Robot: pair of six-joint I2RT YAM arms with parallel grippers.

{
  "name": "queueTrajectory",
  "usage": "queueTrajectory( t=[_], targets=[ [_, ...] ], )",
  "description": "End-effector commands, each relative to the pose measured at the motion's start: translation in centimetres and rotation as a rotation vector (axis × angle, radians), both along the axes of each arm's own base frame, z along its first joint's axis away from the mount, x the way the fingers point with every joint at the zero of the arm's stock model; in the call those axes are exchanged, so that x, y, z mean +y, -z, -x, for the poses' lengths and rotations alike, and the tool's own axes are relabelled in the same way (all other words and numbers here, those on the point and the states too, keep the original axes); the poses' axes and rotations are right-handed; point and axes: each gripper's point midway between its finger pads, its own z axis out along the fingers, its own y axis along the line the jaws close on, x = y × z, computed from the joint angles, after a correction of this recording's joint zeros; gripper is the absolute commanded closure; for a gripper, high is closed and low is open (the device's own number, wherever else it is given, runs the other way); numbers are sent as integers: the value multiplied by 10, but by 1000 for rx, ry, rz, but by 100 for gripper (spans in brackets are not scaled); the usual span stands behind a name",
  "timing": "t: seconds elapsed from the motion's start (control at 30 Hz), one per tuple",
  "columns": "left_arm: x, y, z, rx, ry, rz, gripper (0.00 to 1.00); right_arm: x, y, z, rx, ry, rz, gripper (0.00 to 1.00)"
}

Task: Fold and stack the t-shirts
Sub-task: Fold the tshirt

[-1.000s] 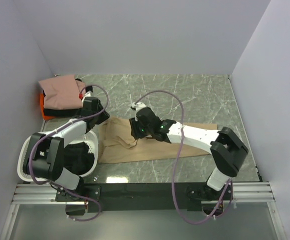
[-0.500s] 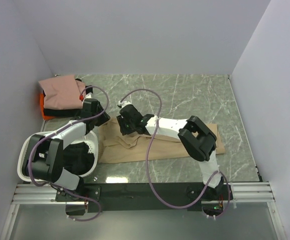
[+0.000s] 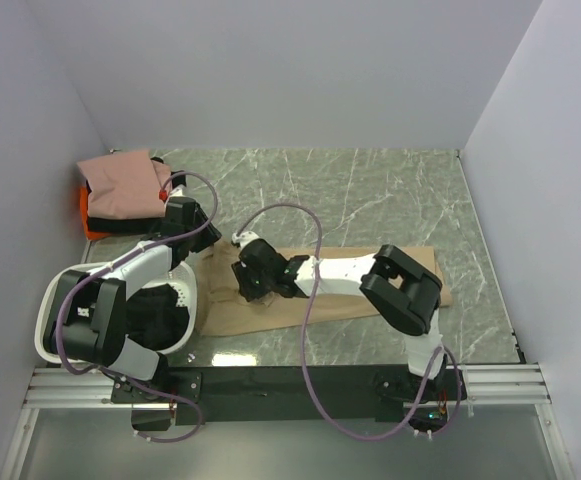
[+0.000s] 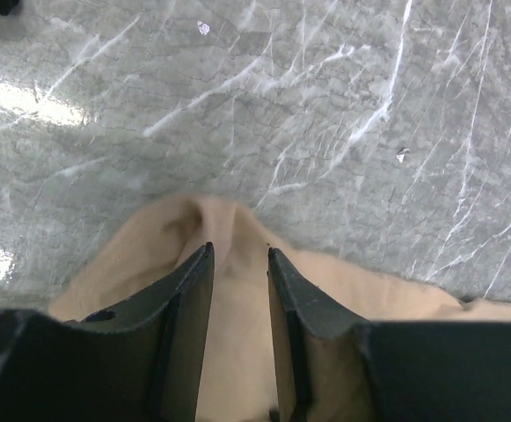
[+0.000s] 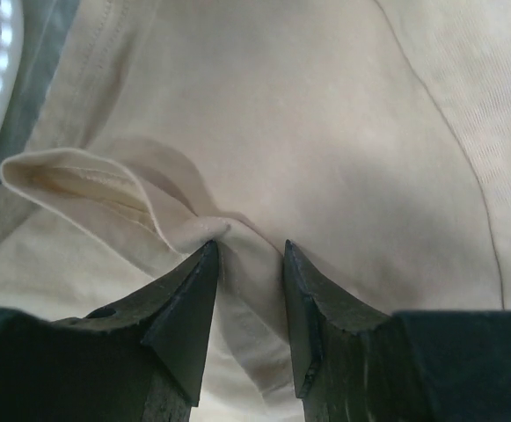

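Left gripper (image 4: 237,252) and right gripper (image 5: 251,248) both pinch the tan t-shirt (image 5: 325,132), and the right has dragged its fold left and nearer, advancing the fold.

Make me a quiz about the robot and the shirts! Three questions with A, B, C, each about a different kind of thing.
1. Where is the pink t-shirt?
A. at the far left corner of the table
B. inside the basket
C. at the near right corner

2. What colour is the cloth that the left gripper pinches?
A. black
B. tan
C. green

3. What are the jaws of the right gripper doing?
A. standing wide open over bare marble
B. holding a cup
C. shut on a fold of the tan t-shirt

Answers:
1 A: the top view shows it at the back on the left.
2 B: the left wrist view shows tan cloth between the jaws.
3 C: the right wrist view shows a bunched fold squeezed between them.
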Motion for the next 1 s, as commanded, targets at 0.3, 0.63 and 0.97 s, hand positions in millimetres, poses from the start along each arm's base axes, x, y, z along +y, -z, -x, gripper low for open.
queueTrajectory(
  t=[0.3,0.63,0.97],
  targets=[
    [-4,-14,-6,-54,15,3,64,-60,-39,21,-85,91,6,57],
    [-36,-22,24,-50,70,-49,63,-145,-70,-6,-183,320,91,50],
    [-77,36,59,101,186,-26,64,-230,-44,-41,-96,567,7,49]
  ],
)
